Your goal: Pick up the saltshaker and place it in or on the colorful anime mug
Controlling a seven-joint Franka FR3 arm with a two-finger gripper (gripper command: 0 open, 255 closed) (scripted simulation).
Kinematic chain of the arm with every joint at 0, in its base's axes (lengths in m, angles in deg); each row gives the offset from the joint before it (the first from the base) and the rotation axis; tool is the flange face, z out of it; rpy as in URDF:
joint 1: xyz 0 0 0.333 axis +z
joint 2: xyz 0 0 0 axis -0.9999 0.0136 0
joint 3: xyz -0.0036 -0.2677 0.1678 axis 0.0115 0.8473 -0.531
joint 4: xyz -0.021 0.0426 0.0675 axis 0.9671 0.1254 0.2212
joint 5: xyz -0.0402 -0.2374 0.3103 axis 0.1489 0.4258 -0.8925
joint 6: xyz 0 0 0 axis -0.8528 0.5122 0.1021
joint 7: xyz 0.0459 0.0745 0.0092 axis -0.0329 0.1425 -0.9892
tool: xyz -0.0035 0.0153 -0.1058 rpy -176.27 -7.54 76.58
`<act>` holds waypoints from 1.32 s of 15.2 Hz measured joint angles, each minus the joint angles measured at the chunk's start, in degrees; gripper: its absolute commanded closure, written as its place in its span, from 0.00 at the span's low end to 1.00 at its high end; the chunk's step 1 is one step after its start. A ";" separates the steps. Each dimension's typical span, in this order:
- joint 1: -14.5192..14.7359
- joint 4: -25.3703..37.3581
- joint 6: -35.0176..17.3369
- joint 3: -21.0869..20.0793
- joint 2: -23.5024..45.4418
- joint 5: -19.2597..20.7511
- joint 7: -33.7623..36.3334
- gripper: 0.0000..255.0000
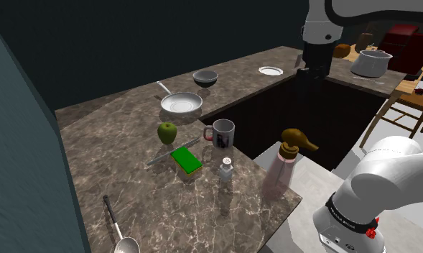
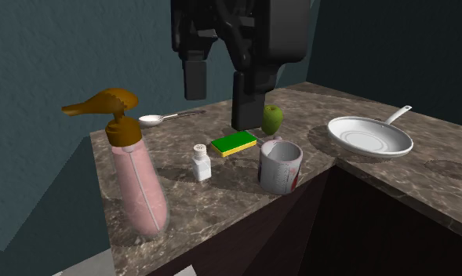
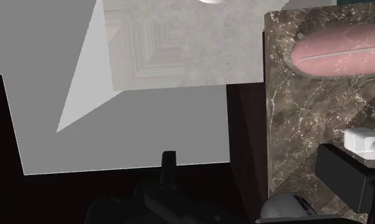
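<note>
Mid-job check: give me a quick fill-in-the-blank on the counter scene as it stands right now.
The gripper is ___, holding nothing.
The saltshaker stands ___ on the counter.
The green fruit beside the sponge is an ___.
Missing words: open, upright, apple.

I'm working in a home kitchen; the brown stone-patterned countertop (image 1: 116,172) turns a corner and carries a frying pan (image 1: 181,105), a dark bowl (image 1: 205,76), a mug (image 1: 222,133), a green apple (image 1: 166,132), a green-and-yellow sponge (image 1: 186,159) and a pink pump bottle (image 1: 278,169); beyond it I see a white pot (image 1: 371,63) and a wooden chair (image 1: 409,108).
</note>
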 measured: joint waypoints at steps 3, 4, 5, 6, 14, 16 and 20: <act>0.49 -0.92 -1.40 -1.22 0.30 -0.94 1.26 0.00; 0.93 -2.18 -2.51 -2.28 0.06 -1.77 2.35 0.00; 1.28 -3.12 -3.67 -3.14 0.12 -2.41 3.22 0.00; 1.71 -4.09 -5.11 -4.22 0.43 -3.19 4.31 0.00; 4.93 -7.98 -16.86 -13.07 6.70 -8.64 12.71 0.00; 5.77 -8.31 -20.27 -15.93 9.36 -9.94 15.42 0.00; 6.69 -8.48 -26.72 -20.69 14.78 -11.24 19.85 0.00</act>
